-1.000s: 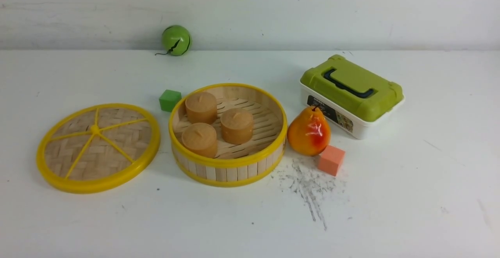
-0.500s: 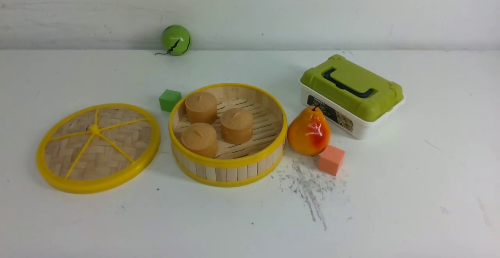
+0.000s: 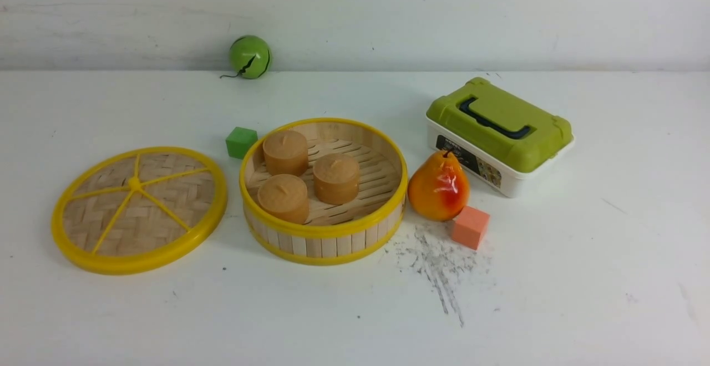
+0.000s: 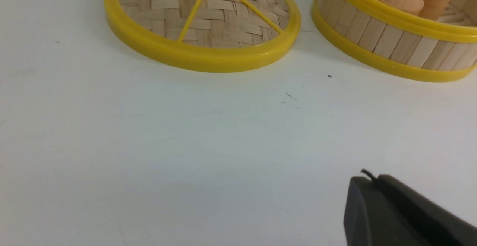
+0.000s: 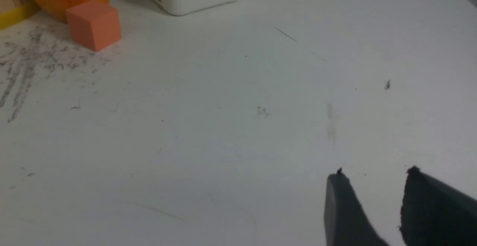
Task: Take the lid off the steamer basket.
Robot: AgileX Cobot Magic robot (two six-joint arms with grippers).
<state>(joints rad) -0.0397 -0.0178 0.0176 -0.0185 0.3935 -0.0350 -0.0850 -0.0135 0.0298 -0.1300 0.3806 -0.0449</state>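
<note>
The lid (image 3: 138, 209), a woven bamboo disc with a yellow rim and spokes, lies flat on the white table to the left of the steamer basket (image 3: 324, 233). The basket stands uncovered, with three brown buns (image 3: 336, 177) inside. In the left wrist view the lid (image 4: 203, 18) and the basket (image 4: 391, 44) lie well ahead of my left gripper (image 4: 369, 179), which is shut on nothing over bare table. My right gripper (image 5: 374, 177) is open and empty over bare table, to the right of the basket. Neither gripper appears in the front view.
A pear (image 3: 439, 187) and an orange cube (image 3: 470, 227) sit right of the basket. A white box with an olive-green lid (image 3: 499, 133) stands behind them. A green cube (image 3: 241, 142) and a green ball (image 3: 250, 56) lie further back.
</note>
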